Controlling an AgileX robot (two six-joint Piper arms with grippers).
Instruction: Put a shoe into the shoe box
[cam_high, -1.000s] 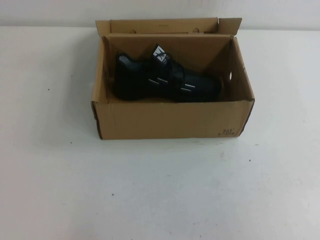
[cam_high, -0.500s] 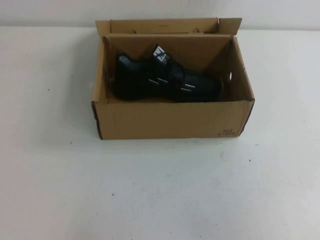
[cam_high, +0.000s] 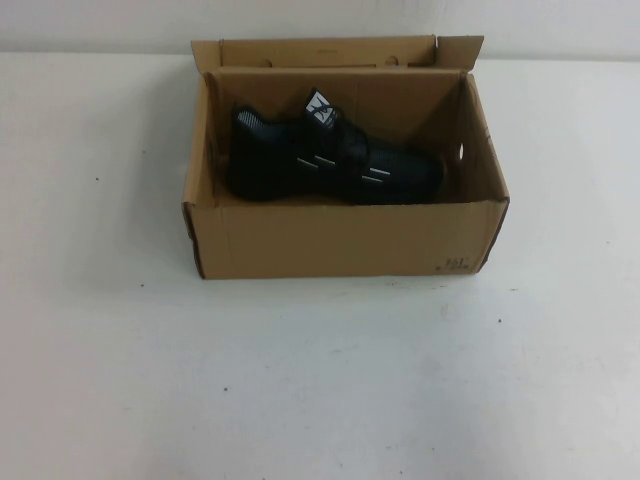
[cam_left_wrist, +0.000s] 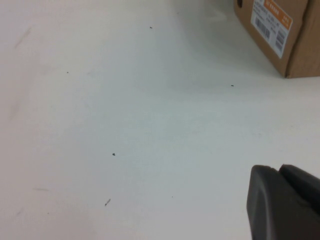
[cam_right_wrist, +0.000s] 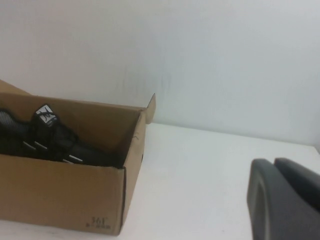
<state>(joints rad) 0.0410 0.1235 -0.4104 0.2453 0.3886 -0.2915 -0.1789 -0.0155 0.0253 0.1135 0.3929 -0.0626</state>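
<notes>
Since the shoe (cam_high: 325, 160) lies inside the shoe box (cam_high: 340, 240) at the desk's (cam_high: 320, 380) far middle, I judge it best to keep left jaws (cam_left_wrist: 280, 200) and right jaws (cam_right_wrist: 285, 200) shut, empty and well clear.

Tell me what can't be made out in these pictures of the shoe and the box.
- Shoe: its lower side and sole, hidden in the high view by the box's front wall.
- Small print on the box corner: too small to read there.
- Left pincer: cut off by its wrist view's edge, over bare table.
- Right pincer: likewise cut off, away from the box.
</notes>
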